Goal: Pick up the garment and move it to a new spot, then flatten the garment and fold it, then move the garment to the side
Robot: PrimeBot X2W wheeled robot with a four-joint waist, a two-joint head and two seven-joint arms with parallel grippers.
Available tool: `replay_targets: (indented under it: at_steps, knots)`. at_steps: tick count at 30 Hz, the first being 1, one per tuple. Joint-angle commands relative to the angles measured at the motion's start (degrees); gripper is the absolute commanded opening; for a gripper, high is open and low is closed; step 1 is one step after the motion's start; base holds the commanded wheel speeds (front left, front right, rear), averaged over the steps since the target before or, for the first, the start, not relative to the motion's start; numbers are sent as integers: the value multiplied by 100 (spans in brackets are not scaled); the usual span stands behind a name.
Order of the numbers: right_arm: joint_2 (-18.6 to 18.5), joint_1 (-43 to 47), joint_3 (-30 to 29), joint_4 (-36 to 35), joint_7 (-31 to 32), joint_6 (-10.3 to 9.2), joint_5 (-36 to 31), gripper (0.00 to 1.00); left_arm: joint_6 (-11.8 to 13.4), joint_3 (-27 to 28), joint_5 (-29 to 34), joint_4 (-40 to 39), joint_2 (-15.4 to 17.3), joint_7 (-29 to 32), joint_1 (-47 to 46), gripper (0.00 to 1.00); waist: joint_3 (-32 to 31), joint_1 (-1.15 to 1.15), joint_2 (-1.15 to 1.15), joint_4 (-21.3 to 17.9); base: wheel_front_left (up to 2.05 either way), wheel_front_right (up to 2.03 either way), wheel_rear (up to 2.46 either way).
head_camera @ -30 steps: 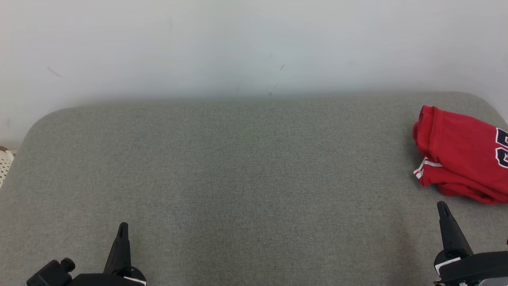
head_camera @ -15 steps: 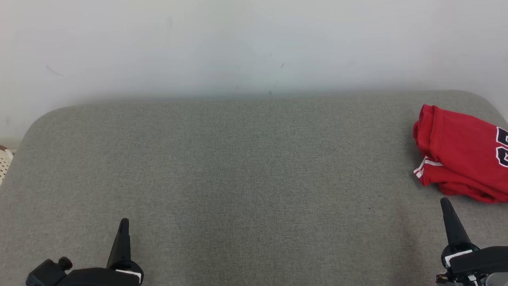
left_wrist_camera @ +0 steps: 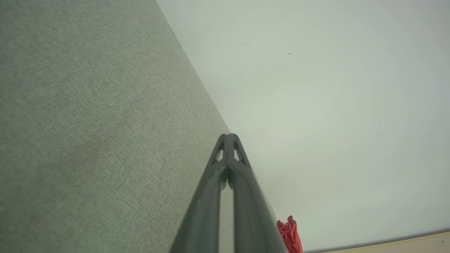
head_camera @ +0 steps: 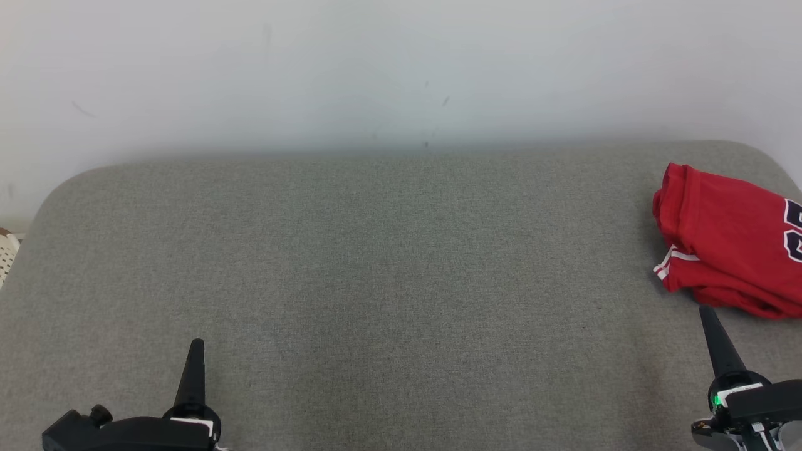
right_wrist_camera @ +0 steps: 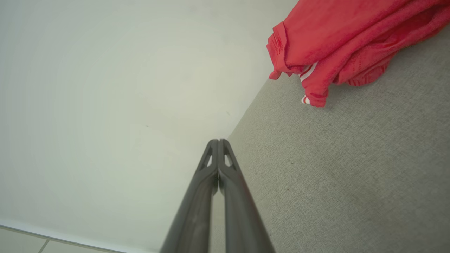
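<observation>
A folded red garment [head_camera: 727, 241] with white sleeve stripes and dark lettering lies at the far right of the grey fabric surface [head_camera: 388, 263], partly cut off by the picture's edge. The right wrist view has the garment [right_wrist_camera: 337, 45] at its upper right, and a sliver of it [left_wrist_camera: 290, 235] peeks beside the fingers in the left wrist view. My right gripper [head_camera: 707, 311] is shut and empty, its tip just below the garment's near edge without touching it. My left gripper [head_camera: 197, 343] is shut and empty at the lower left, far from the garment.
A pale wall [head_camera: 401, 69] rises directly behind the surface. The surface has rounded far corners. A bit of a white perforated object [head_camera: 6, 257] shows past the left edge.
Both grippers have drawn slightly higher in the head view; the right one drifted a little rightward. The garment has stayed where it lay.
</observation>
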Motion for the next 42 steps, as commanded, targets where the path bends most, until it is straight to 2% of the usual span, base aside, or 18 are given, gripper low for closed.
replay_targets:
  at_steps: [1,42]
  knots:
    - [-43,-113,-53,-8,50,-3,170,0,-42,49,-189,-12,4,27,-135,0,3,0,0,0,0,0,0]
    - [-42,-478,-369,437,632,-4,2053,0,-354,196,-2146,228,-169,272,-383,0,74,0,0,-8,0,0,0]
